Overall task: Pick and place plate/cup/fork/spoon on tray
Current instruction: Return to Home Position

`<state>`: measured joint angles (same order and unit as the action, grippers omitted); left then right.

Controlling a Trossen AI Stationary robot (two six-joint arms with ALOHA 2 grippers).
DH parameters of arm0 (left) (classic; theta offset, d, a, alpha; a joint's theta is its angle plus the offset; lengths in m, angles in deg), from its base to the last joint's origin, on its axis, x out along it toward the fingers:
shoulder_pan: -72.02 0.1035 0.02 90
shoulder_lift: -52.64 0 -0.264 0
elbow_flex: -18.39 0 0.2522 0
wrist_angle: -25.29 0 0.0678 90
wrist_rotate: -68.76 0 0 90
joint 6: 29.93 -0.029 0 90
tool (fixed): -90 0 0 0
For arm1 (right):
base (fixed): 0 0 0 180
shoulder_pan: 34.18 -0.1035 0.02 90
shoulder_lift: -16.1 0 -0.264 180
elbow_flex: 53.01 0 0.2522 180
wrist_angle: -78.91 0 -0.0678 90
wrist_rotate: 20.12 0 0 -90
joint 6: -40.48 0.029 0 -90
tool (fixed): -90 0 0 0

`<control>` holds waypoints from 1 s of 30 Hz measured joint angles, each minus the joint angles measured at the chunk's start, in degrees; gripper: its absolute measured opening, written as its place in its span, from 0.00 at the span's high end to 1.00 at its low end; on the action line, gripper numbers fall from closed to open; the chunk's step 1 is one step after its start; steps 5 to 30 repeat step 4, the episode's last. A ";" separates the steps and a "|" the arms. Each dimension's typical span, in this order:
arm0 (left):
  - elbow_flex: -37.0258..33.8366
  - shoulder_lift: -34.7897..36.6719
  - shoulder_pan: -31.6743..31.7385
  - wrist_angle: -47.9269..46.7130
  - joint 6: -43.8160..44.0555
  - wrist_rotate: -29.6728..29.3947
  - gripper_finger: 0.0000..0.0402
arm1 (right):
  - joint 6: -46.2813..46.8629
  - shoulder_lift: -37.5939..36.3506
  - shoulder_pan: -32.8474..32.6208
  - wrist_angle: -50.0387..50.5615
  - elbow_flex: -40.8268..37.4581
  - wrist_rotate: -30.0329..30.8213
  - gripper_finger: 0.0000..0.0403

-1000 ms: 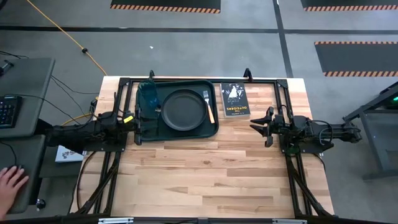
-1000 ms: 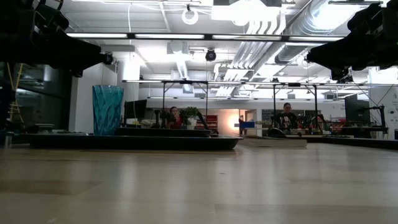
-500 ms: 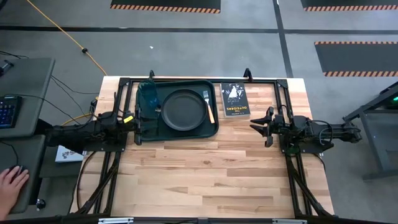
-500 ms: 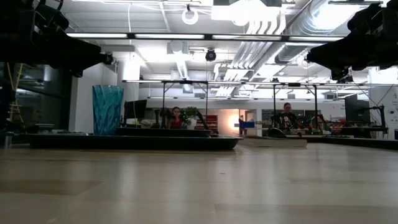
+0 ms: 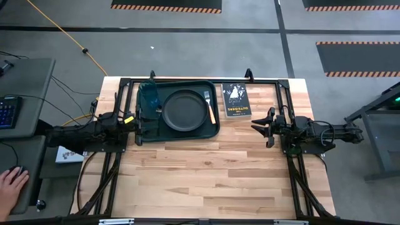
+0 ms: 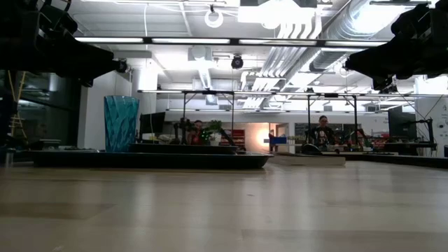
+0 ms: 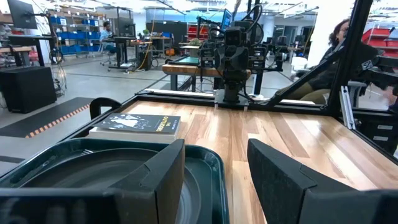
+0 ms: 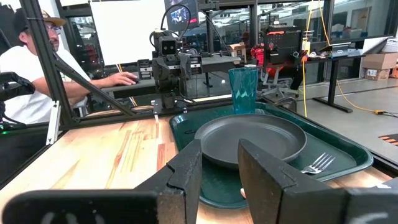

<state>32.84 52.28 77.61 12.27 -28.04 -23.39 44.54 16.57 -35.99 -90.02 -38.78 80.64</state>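
Left tool (image 5: 141, 120) unmoved, right tool (image 5: 262, 127) unmoved

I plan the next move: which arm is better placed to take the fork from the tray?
Probably right. The fork lies at the tray's right end, nearer the right arm's open jaws; the left arm must cross cup and plate.

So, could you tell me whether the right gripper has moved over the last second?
No. In the high view the right gripper sits at the same spot below the book, off the tray.
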 joint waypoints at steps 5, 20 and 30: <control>0.00 0.00 0.00 0.00 0.02 -0.02 0.59 | 0.00 -0.02 -0.02 0.00 0.00 -0.02 0.76; 0.00 0.00 0.00 0.00 0.02 -0.02 0.59 | 0.00 -0.02 -0.02 0.00 0.00 -0.02 0.76; 0.00 0.00 0.00 0.00 0.02 -0.02 0.59 | 0.00 -0.02 -0.02 0.00 0.00 -0.02 0.76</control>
